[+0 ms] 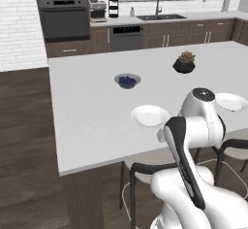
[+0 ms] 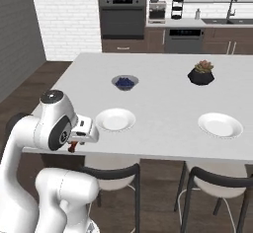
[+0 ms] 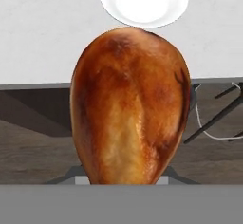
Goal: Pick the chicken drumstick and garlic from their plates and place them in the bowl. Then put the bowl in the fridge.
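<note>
The chicken drumstick [image 3: 128, 109], orange-brown and glossy, stands close before the hand camera with its fat end up, hiding the fingertips. In the right base view my gripper [image 2: 73, 147] hangs at the island's near edge, shut on the drumstick [image 2: 72, 148], of which a small reddish piece peeks out below the hand. Both white plates look bare. One plate [image 2: 115, 119] [image 1: 150, 115] [image 3: 144, 2] lies just beyond the gripper, and the other plate [image 2: 220, 125] [image 1: 231, 102] lies further right. The garlic and the fridge are out of view.
A bowl of blue berries [image 2: 124, 82] [image 1: 127, 81] and a black succulent planter [image 2: 201, 73] [image 1: 184, 63] stand further back on the white island [image 2: 163, 98]. Two stools [image 2: 114, 176] [image 2: 217, 183] are tucked under its near edge. Oven and sink line the back wall.
</note>
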